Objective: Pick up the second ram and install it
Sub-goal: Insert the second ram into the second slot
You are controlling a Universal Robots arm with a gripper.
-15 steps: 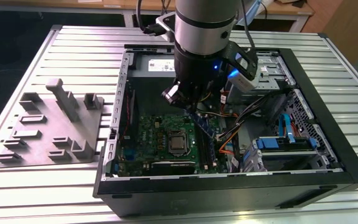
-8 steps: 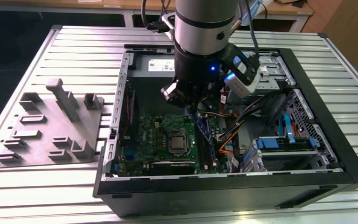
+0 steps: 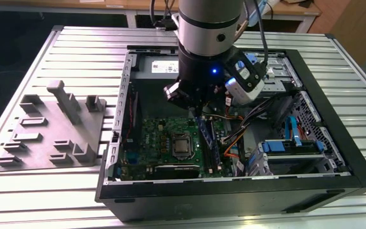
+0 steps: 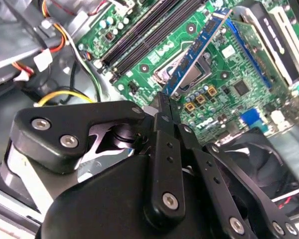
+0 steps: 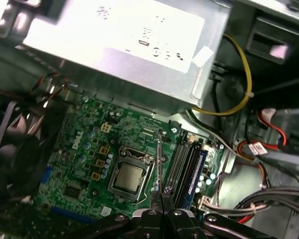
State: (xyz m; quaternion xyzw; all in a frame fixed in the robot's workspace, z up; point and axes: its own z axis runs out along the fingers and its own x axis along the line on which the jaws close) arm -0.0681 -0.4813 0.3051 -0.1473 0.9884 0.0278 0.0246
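Second ram clamped in gripper, hanging beneath it near CPU socket, memory slots just beside; risk: offset or tilt jams stick on slot edge

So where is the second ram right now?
In the second wrist view the second ram is clamped in the gripper, held over the motherboard and crossing in front of the processor socket.

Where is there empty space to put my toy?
Bare table between the grey fixture plate and the near edge, and past the case on the exterior view's right. Crowded inside the case: cables, motherboard, the gripper holding the second ram.
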